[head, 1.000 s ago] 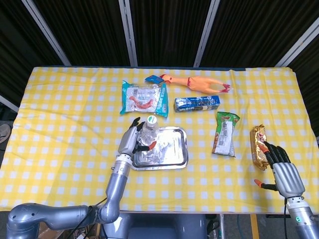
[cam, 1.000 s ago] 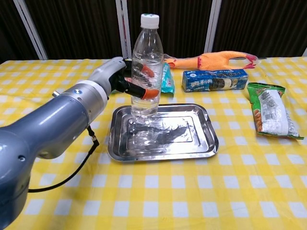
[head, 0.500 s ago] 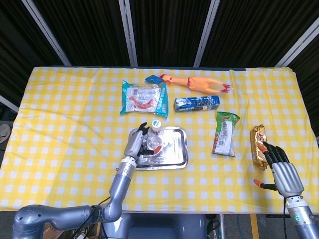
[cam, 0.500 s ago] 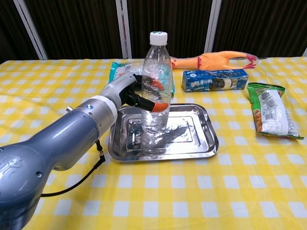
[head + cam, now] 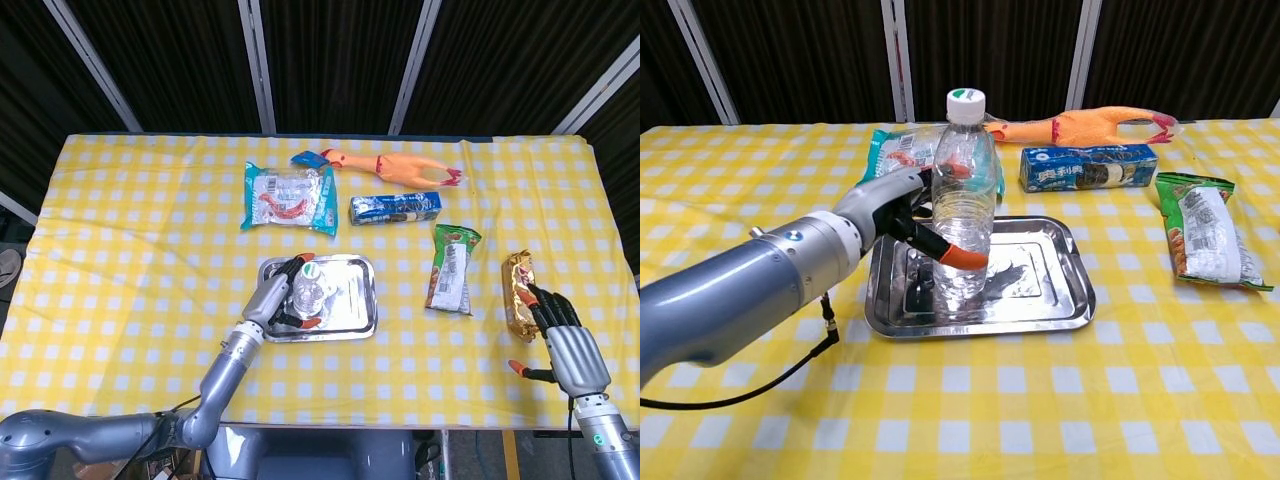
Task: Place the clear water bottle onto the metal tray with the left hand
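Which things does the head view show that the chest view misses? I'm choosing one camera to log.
Only the head view shows the right hand resting open by the gold snack pack, plus the whole table.

Only the chest view shows the water bottle from the side, standing upright in the metal tray.

Both show the left hand gripping the bottle, the rubber chicken and the blue cookie box.

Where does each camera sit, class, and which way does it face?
Head view: high above, looking down on the table; shows left hand and right hand.
Chest view: low at the near edge, looking across; shows only the left hand and arm.
Shared: water bottle, metal tray, left hand.
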Controlling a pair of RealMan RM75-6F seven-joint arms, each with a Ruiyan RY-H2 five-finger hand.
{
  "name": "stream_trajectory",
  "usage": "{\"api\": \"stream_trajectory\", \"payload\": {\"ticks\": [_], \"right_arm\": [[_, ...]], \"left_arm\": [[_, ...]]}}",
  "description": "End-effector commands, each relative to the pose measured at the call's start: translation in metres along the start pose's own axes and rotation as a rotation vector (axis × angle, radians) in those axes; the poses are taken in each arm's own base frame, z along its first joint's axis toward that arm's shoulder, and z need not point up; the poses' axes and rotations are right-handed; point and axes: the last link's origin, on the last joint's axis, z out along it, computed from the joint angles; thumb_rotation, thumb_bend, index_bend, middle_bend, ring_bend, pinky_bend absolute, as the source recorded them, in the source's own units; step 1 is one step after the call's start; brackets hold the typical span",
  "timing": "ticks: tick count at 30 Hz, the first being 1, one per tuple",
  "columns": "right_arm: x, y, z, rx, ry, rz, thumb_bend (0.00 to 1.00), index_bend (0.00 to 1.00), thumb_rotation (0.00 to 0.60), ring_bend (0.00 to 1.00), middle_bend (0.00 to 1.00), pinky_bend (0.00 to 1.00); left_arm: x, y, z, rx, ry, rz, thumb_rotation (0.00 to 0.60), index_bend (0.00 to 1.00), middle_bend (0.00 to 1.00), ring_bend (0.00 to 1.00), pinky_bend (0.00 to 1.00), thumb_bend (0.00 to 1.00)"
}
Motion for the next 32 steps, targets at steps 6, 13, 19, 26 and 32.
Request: {"api": "stream_trajectory", "payload": {"ticks": [6,13,19,26,32], "right_arm": [[0.001,-0.003,-0.002,0.009,0.002,0.008,0.05,0.11,0.600,0.02,0.00,0.00],[0.000,-0.007,-0.003,0.018,0.001,0.006,0.05,0.11,0.600,0.02,0.00,0.00],[0.000,-0.007,-0.001,0.012,0.015,-0.024,0.05,0.11,0.600,0.02,0.00,0.00],[-0.002,-0.004,0.003,0.004,0.042,-0.046,0.05,0.11,0.600,0.02,0.00,0.00],[-0.003,-0.001,0.006,0.001,0.063,-0.057,0.05,0.11,0.600,0.01,0.00,0.00]], "left_arm": [[0.089,-0.040,-0.103,0.042,0.074,0.098,0.600,0.03,0.08,0.00,0.05,0.08],[0.164,-0.092,-0.178,0.152,0.301,0.393,0.600,0.07,0.09,0.00,0.05,0.24],[0.204,-0.135,-0.225,0.321,0.501,0.843,0.600,0.07,0.05,0.00,0.05,0.24],[0.213,-0.158,-0.242,0.399,0.528,0.908,0.600,0.07,0.01,0.00,0.05,0.24],[0.219,-0.158,-0.249,0.410,0.530,0.883,0.600,0.06,0.01,0.00,0.05,0.24]]}}
